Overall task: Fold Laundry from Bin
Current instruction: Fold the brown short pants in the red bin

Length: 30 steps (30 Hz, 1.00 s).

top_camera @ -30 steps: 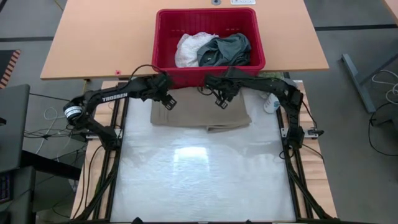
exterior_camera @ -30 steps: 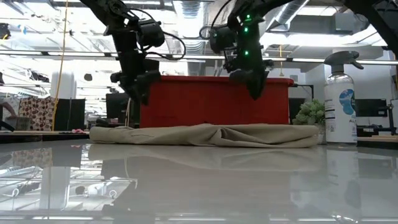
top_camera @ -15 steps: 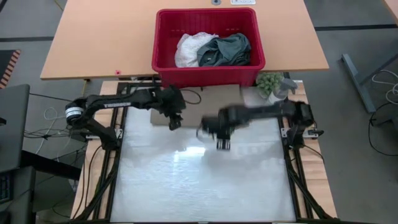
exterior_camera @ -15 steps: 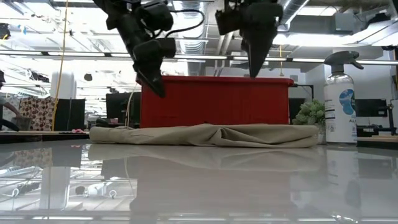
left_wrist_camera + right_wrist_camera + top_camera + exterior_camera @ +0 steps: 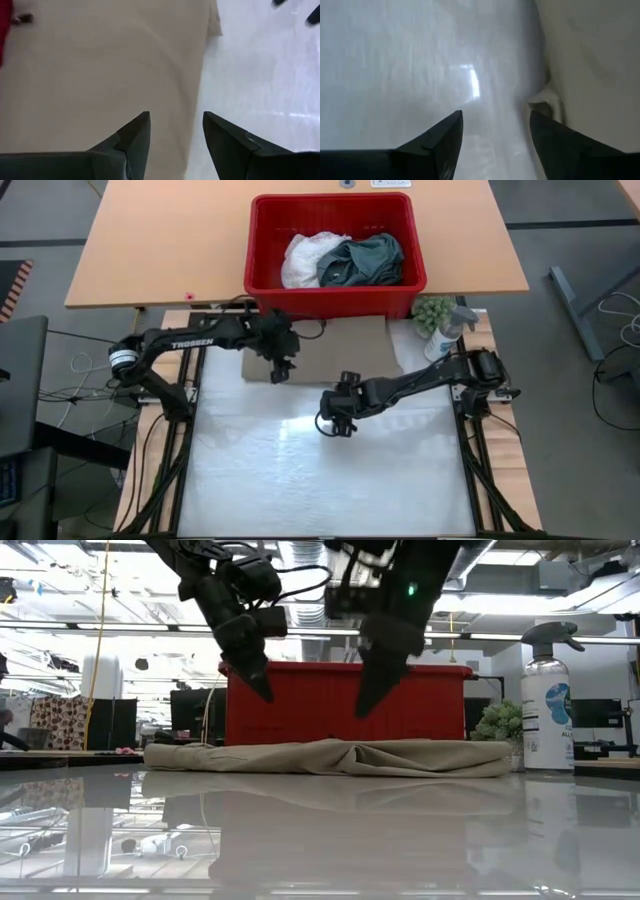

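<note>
- High view: the red bin (image 5: 262, 242) is seen at the table's far edge, with a white garment (image 5: 305, 257) and a dark teal garment (image 5: 366, 258) inside.
- A beige cloth (image 5: 340, 345) is laid flat just in front of the bin.
- The left gripper (image 5: 281, 370) is held over the cloth's left end, fingers parted, holding nothing.
- The right gripper (image 5: 336, 423) is held over the white mat (image 5: 330, 480) near the middle, fingers apart, holding nothing.

Both arms are matte black, built of slim jointed links with thin black cables looping alongside. The left arm's long link carries white "TROSSEN" lettering and a white band near its base. A small green light glows on the right arm's wrist. Each end effector ends in two dark, pointed, wedge-shaped fingers (image 5: 134, 137).
</note>
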Available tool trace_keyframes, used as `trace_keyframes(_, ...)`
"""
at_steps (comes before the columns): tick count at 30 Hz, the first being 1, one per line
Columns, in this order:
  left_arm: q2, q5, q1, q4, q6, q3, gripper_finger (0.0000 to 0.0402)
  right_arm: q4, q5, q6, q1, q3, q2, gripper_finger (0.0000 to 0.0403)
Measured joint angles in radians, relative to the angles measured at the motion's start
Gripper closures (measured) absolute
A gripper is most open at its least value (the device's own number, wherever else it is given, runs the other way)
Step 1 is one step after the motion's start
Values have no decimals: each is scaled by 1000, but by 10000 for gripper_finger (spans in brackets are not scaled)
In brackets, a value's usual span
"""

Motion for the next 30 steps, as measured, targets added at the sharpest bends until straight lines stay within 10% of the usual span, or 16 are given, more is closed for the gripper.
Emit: trace_keyframes(30, 204, 17, 51, 108, 90, 0, 230, 127, 60, -3, -104, -59, 94, 176)
